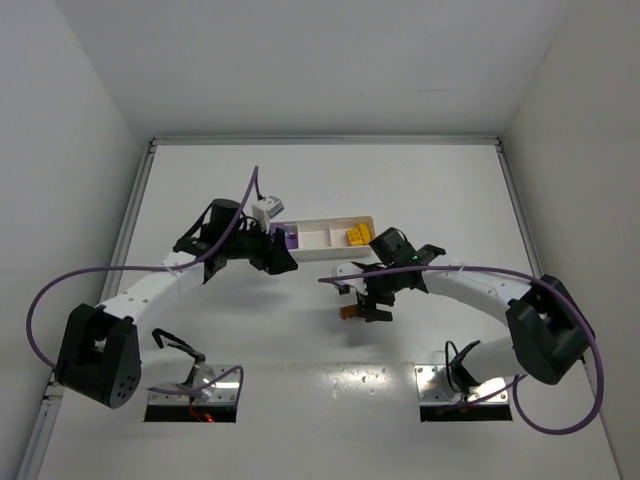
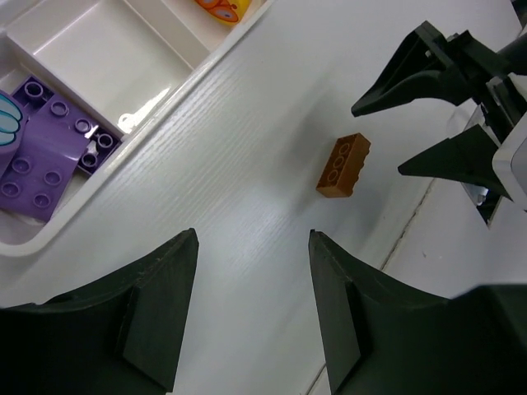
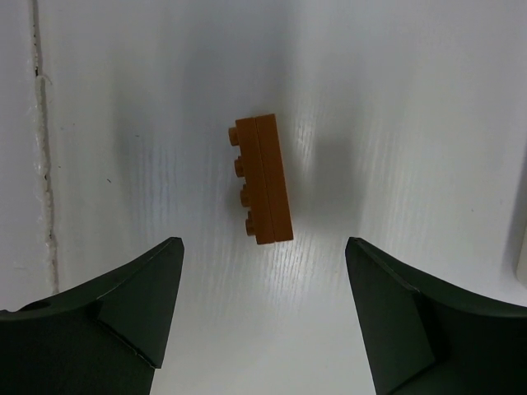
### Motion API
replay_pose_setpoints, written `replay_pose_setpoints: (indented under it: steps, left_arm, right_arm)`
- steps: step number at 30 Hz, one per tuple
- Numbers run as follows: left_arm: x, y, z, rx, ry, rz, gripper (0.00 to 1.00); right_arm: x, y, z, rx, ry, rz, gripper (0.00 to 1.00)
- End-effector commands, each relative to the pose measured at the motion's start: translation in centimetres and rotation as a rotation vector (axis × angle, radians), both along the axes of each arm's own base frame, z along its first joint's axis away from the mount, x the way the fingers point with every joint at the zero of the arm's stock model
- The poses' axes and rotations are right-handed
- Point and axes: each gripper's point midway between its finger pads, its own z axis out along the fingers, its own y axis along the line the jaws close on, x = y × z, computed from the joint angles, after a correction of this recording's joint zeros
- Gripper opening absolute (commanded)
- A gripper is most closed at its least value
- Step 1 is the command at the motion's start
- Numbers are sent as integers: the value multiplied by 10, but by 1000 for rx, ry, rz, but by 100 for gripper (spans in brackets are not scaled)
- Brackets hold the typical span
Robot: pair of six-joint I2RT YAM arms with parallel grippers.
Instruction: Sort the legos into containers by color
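Resting on the white table (image 3: 412,82) in the centre of the right wrist frame, the brown brick (image 3: 262,179) is being framed, untouched, by the spread-open right gripper (image 3: 263,247). The left gripper (image 2: 254,239) is being held open too, beside the white tray (image 2: 206,78), whose upper-left compartment is holding purple bricks (image 2: 41,156).

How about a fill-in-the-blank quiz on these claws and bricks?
1. The lone brick on the table is ___.
2. The right claw above it stands ___, gripping nothing.
3. The tray compartment nearest the left claw holds ___ bricks.
Missing words: brown; open; purple.
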Motion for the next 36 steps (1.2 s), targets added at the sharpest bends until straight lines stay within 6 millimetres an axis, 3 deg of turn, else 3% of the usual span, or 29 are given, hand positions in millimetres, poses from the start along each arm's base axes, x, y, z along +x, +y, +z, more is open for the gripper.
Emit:
replay_pose_setpoints:
  steps: [1, 4, 8, 15, 17, 24, 26, 28, 29, 33, 34, 36]
  left_arm:
    - [8, -6, 16, -24, -33, -23, 62]
    - [9, -8, 13, -25, -19, -30, 62]
    - [13, -9, 8, -19, -1, -30, 62]
    - [15, -10, 8, -21, 8, -26, 62]
    - [15, -10, 8, -21, 8, -26, 62]
    - [15, -7, 5, -19, 17, -16, 62]
    - [13, -8, 9, -32, 18, -21, 62]
    - [10, -5, 9, -78, 35, -22, 62]
    - [-4, -12, 17, -138, 55, -89, 62]
    - [-24, -20, 28, -259, 108, -158, 62]
    - [-23, -23, 36, -292, 114, -160, 62]
    - [-25, -25, 39, -320, 141, -152, 65]
  right_arm:
    - [12, 23, 12, 81, -76, 84, 79]
    - [13, 25, 9, 74, -82, 88, 78]
    - [15, 28, 3, 41, -84, 96, 66]
    - [9, 33, -9, -38, -69, 132, 59]
    - [7, 33, -12, -53, -69, 139, 50]
    - [4, 20, -36, -174, -25, 110, 5]
    - [0, 17, -39, -183, -4, 91, 0]
    - [1, 19, -33, -168, -7, 66, 0]
    - [-1, 21, -27, -135, 28, 23, 0]
    - [20, 46, 21, 36, 4, -141, 0]
    - [24, 56, 41, 105, 12, -204, 0]
    - [40, 62, 60, 170, -25, -290, 0]
